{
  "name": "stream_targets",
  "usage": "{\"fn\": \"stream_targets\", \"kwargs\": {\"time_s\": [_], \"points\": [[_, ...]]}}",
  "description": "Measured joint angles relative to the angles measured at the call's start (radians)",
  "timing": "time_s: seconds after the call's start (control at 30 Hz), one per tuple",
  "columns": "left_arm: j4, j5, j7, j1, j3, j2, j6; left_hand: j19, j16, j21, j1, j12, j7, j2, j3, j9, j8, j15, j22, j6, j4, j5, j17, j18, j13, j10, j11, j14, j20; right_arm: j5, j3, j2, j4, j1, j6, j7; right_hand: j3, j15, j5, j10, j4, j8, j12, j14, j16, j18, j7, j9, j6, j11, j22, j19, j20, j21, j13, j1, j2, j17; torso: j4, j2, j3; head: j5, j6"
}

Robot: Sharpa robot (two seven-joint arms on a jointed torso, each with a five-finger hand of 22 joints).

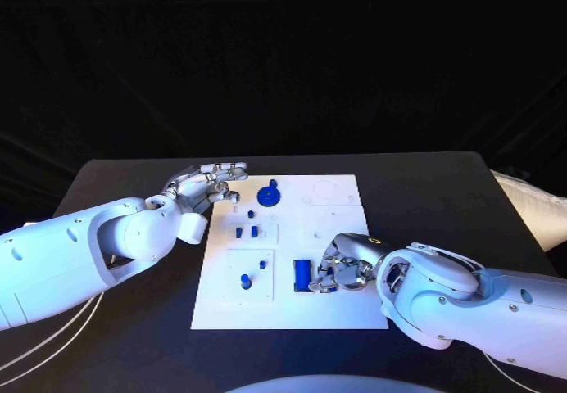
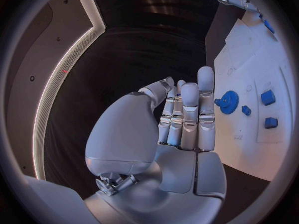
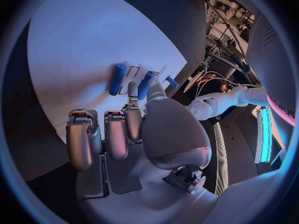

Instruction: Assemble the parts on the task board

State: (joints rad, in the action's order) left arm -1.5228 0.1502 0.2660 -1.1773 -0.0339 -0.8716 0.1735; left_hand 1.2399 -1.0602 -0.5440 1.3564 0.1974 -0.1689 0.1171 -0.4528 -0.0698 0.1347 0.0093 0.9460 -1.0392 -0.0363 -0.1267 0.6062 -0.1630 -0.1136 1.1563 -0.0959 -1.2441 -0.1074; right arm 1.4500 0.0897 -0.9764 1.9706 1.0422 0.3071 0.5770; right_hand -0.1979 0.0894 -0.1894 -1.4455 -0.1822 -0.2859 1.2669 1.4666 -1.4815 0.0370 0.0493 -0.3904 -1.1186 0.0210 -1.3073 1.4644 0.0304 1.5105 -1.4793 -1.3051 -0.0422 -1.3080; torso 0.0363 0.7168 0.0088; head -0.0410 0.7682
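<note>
**Right hand on a cylinder at the board's near end**

The task board [image 1: 342, 315] lies mid-table. In its near recess a blue cylinder [image 1: 302, 274] lies flat; just beside it the right hand [image 1: 342, 266] pinches a second blue cylinder [image 3: 146, 85] between thumb and finger — other fingers curled. A blue gear [image 1: 269, 196] stands at the far end, small blue blocks [image 1: 245, 232] in the middle panel, two blue pegs [image 1: 246, 281] in the near-left panel. The left hand [image 1: 207, 187] hovers off the board's far-left corner, fingers straight and close together, holding nothing.
</note>
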Motion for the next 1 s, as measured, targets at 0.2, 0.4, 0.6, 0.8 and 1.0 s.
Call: {"fn": "stream_targets", "kwargs": {"time_s": [0.2,0.4,0.6,0.8,1.0], "points": [[0.000,0.000,-0.001,0.000,0.000,-0.003,0.000,0.000,0.000,0.000,0.000,0.000,0.000,0.000,0.000,0.000,0.000,0.000,0.000,0.000,0.000,0.000,0.000,0.000,0.000,0.000,0.000,0.000,0.000,-0.021,0.000,-0.080,0.039,0.011,0.021,-0.023,0.004,-0.015,-0.066,0.036,0.009,0.045,-0.086,0.000,0.006,0.000,0.025,0.013,0.050,-0.018,0.000,0.004,0.004,-0.006,-0.024,-0.001,0.000,0.000,-0.0008,-0.001,-0.0005,-0.005,-0.003],[0.000,0.000,-0.001,0.001,-0.001,-0.003,-0.001,0.000,0.000,0.000,0.000,0.000,0.000,0.000,0.000,0.000,0.000,0.000,0.000,0.000,0.000,0.000,0.000,0.000,0.000,0.000,0.000,0.000,0.000,-0.027,-0.001,-0.131,0.055,0.031,0.047,-0.036,0.019,-0.015,-0.070,0.046,0.024,0.048,-0.098,0.000,0.006,0.000,0.025,0.016,0.050,-0.019,-0.001,0.000,0.008,-0.006,-0.061,-0.038,-0.029,0.000,-0.0017,-0.001,-0.0006,-0.008,-0.005],[0.000,0.000,-0.001,0.001,-0.001,0.000,-0.001,0.000,0.000,0.000,0.000,0.000,0.000,0.000,0.000,0.000,0.000,0.000,0.000,0.000,0.000,0.000,0.000,0.000,0.000,0.000,0.000,0.000,0.000,-0.019,-0.001,-0.116,0.041,0.033,0.045,-0.031,0.027,-0.015,-0.070,0.047,0.024,0.052,-0.098,0.000,0.006,0.000,0.016,0.017,0.033,-0.020,-0.001,0.000,0.008,-0.006,-0.066,-0.042,-0.033,0.000,-0.0005,0.000,0.0007,-0.011,-0.007],[0.001,0.000,-0.002,0.001,-0.001,0.000,-0.002,0.000,0.000,0.000,0.000,0.000,0.000,0.000,0.000,0.000,0.000,0.000,0.000,0.000,0.000,0.000,0.000,0.000,0.000,0.000,0.000,0.000,0.000,0.008,-0.001,-0.081,0.012,0.023,0.031,-0.012,0.037,-0.015,-0.074,0.047,0.028,0.052,-0.096,0.000,0.006,0.000,0.006,0.017,0.017,-0.020,-0.001,0.000,0.008,-0.006,-0.066,-0.042,-0.033,0.000,0.0015,0.001,0.0008,-0.012,-0.008],[0.001,0.000,-0.002,0.001,-0.001,0.000,-0.003,0.000,0.000,0.000,0.000,0.000,0.000,0.000,0.000,0.000,0.000,0.000,0.000,0.000,0.000,0.000,0.000,0.000,0.000,0.000,0.000,0.000,0.000,0.038,0.000,-0.050,-0.008,0.011,0.009,0.004,0.037,-0.015,-0.074,0.047,0.028,0.052,-0.089,0.000,0.006,0.000,0.003,0.015,0.006,-0.020,-0.001,0.000,0.008,-0.006,-0.066,-0.045,-0.030,0.000,0.0014,0.001,0.0001,-0.009,-0.006]]}}
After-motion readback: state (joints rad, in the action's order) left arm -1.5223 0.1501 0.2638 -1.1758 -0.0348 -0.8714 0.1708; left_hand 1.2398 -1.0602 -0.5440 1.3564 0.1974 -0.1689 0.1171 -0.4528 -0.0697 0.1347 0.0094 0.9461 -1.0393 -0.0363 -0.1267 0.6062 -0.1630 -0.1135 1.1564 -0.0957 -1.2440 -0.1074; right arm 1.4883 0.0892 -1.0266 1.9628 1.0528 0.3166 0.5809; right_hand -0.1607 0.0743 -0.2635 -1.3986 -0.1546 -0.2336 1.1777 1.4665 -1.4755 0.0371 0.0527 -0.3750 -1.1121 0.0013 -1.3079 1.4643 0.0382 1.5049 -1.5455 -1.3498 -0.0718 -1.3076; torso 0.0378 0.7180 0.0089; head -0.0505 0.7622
